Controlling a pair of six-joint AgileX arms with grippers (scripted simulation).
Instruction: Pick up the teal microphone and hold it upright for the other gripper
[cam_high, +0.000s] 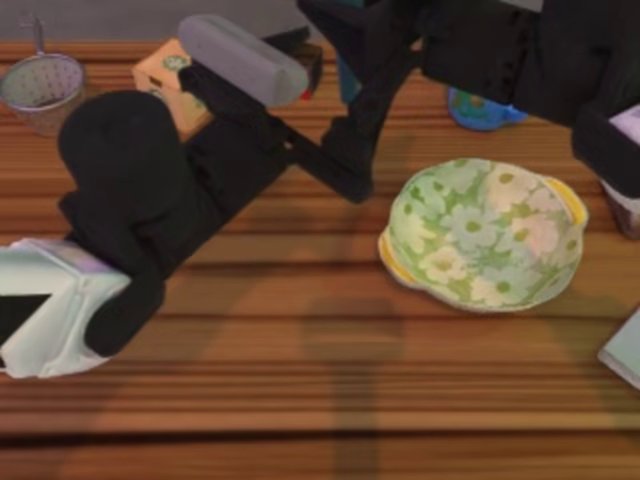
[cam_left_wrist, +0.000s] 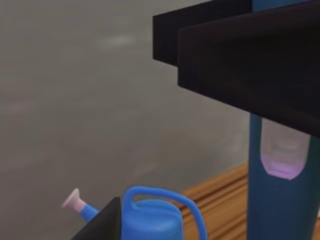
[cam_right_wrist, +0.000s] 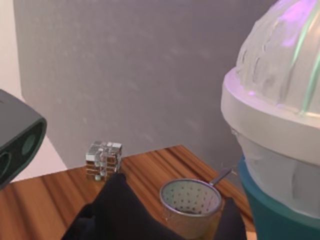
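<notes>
Light falls soft and even from above, leaving broad, faint shadows of the arms across the wooden desk (cam_high: 300, 400). Everything looks slightly blurred, with no hard glare. Up close, the microphone (cam_right_wrist: 280, 125) head carries a pale purple sheen and looms soft-edged

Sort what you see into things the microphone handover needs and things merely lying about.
Needed: teal microphone, upright near the table's far edge; left gripper and right gripper, both at it.
Lying about: blue watering can, floral bowl, metal strainer, mirrored cube, orange box.
</notes>
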